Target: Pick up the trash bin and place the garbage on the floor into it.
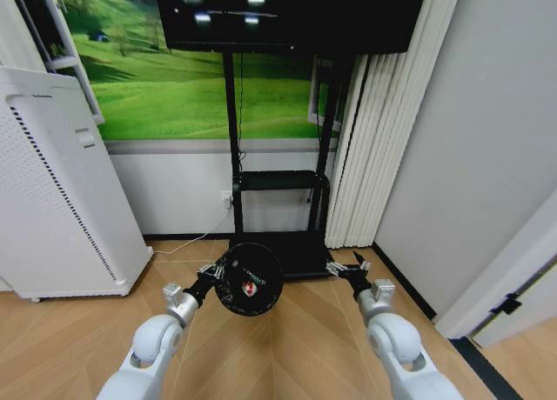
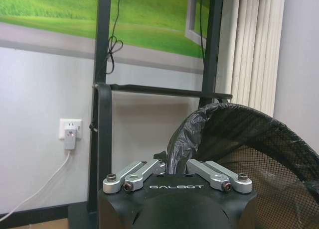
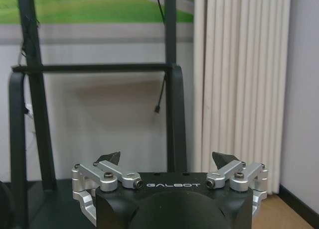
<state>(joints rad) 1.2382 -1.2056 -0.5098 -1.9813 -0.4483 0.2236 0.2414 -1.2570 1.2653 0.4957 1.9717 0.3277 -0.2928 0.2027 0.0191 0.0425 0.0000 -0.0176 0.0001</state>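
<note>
Ahead of me: a black TV stand (image 1: 278, 178) on two uprights, with a dark screen (image 1: 287, 13) on top.
Behind it: a green meadow mural (image 1: 191, 87) above a pale wall.
On my left: a tall white appliance (image 1: 52, 191).
On my right: white pleated curtains (image 1: 374, 139).
Low on the wall: a white socket (image 2: 70, 129) with a plugged-in cable.

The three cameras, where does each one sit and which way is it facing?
Head view: high up, looking forward and down at the floor, TV stand and both arms.
Left wrist view: behind the left pincer, shut on the trash bin, facing the wall.
Right wrist view: behind the open right pincer, facing wall and curtain.
Shared: all show the TV stand.
</note>
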